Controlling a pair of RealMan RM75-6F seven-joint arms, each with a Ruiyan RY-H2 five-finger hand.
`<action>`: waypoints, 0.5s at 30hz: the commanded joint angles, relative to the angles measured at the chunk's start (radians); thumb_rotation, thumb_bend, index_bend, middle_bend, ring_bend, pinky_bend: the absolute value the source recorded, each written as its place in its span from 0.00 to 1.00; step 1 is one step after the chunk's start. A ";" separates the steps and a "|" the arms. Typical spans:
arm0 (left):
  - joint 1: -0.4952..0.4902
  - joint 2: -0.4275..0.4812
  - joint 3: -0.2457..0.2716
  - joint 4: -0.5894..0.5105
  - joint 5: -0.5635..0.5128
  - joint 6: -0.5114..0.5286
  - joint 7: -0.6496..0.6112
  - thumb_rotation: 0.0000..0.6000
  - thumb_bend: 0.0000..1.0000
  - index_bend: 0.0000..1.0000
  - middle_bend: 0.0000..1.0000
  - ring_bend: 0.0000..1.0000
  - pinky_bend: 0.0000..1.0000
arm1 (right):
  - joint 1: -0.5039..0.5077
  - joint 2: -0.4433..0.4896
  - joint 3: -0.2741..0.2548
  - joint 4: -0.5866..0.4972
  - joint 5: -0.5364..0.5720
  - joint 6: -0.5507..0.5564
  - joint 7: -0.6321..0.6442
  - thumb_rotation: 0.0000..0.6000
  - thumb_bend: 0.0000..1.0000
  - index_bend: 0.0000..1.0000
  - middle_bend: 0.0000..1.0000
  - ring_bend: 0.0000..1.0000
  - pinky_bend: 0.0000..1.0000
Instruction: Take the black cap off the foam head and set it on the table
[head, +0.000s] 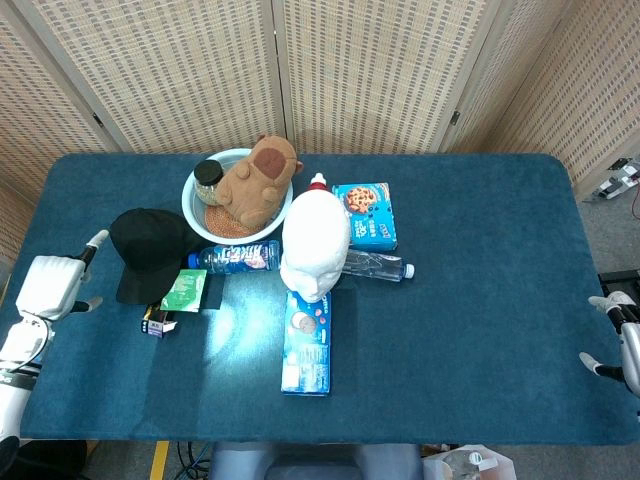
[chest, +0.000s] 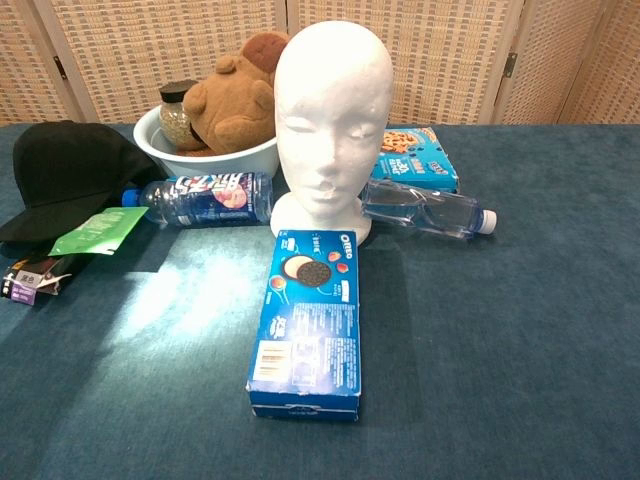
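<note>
Black fabric cap (head: 150, 250) lies on the blue table (head: 480, 300), left of the bare white foam head (head: 315, 245); the white left hand (head: 50, 285) at frame's left edge is released and empty, the right hand (head: 612, 335) unclear.

The right hand (head: 620, 335) is cut off by the head view's right edge, its fingers' pose unreadable.

White-shelled left hand (head: 47, 283) with dark fingers and whitish fingertips; the right hand (head: 617, 335) is also white, black-trimmed

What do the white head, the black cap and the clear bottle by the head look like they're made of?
Head: matte white foam, with a grainy, unshiny surface. Cap: dull black cloth, probably, sagging softly. Bottle: thin clear plastic, glinting, slightly dented.
</note>
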 joint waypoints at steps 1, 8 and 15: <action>0.046 -0.013 -0.025 -0.014 -0.009 0.074 -0.011 1.00 0.05 0.07 0.55 0.54 0.85 | 0.003 0.001 -0.002 0.003 -0.013 0.001 0.002 1.00 0.05 0.28 0.32 0.25 0.29; 0.125 0.010 -0.018 -0.114 -0.049 0.161 0.042 1.00 0.05 0.14 0.46 0.47 0.62 | 0.013 0.000 -0.013 0.024 -0.067 -0.002 0.042 1.00 0.05 0.29 0.32 0.25 0.29; 0.201 0.017 0.017 -0.189 -0.047 0.227 0.070 1.00 0.05 0.16 0.43 0.44 0.53 | 0.029 -0.006 -0.018 0.042 -0.101 -0.014 0.071 1.00 0.05 0.29 0.32 0.25 0.29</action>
